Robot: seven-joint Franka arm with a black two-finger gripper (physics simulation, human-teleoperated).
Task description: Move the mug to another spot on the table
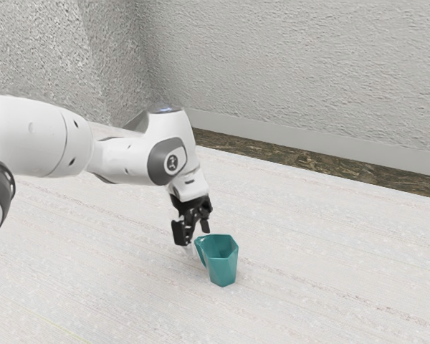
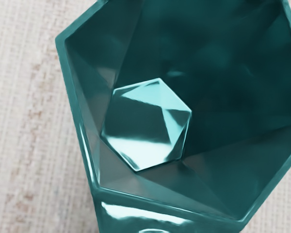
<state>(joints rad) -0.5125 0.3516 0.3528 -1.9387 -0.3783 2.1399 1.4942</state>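
Observation:
The teal faceted mug (image 1: 220,261) sits slightly tilted on the pale table (image 1: 330,244), near the exterior view's centre. My black gripper (image 1: 191,234) comes down at the mug's rim on the side toward the arm and is open beside the mug's handle there. In the wrist view I look straight down into the mug (image 2: 184,97), with its hexagonal bottom (image 2: 148,126) showing and its near wall right under the hand. I cannot tell whether the mug's base touches the table.
The table stretches wide and bare around the mug. Behind its far edge runs a dark floor strip (image 1: 322,161) below a grey textured wall (image 1: 294,64). The white arm (image 1: 93,150) reaches in from the exterior view's left.

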